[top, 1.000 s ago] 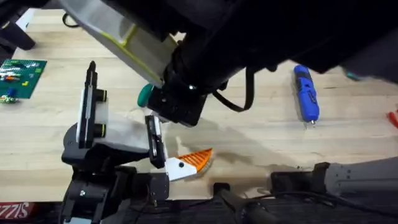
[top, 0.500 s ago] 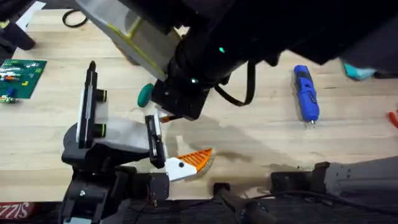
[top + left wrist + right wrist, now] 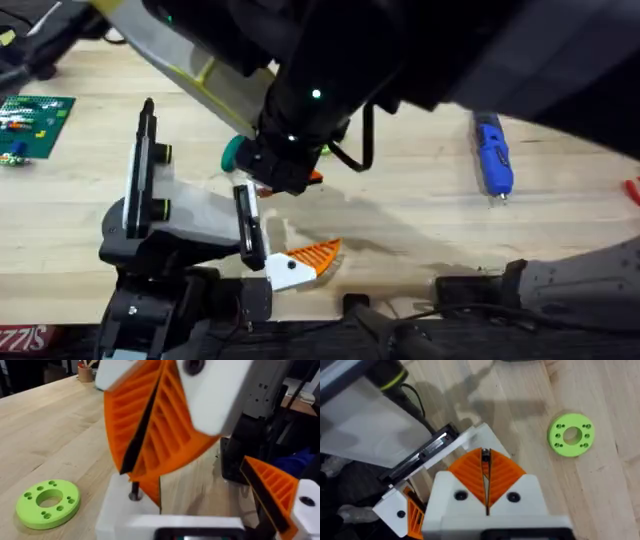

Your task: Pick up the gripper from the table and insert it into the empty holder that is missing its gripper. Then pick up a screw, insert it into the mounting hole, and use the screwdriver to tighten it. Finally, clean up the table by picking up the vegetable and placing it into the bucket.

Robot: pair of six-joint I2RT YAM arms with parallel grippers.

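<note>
My right gripper (image 3: 485, 467) hangs over the grey-white robot hand body (image 3: 190, 215), orange pads shut. From the left wrist, a small dark screw (image 3: 134, 492) sits at its tips, touching a white block. The black holder (image 3: 422, 454) stands just beside. One orange gripper (image 3: 312, 256) on its white base lies at the holder's near end and shows again as the gripper (image 3: 272, 491). The blue screwdriver (image 3: 492, 150) lies at the right. The dark-green vegetable (image 3: 234, 152) peeks out beside the arm. The bucket is hidden.
A lime-green ring (image 3: 571, 435) lies on the wood near the hand body; the ring (image 3: 47, 505) shows from the left wrist too. A green circuit board (image 3: 35, 115) sits at the far left. A dark arm crosses the upper table.
The gripper over the hand body has crept slightly away from the front edge and turned; an orange pad now shows at its right side. The rest is still.
</note>
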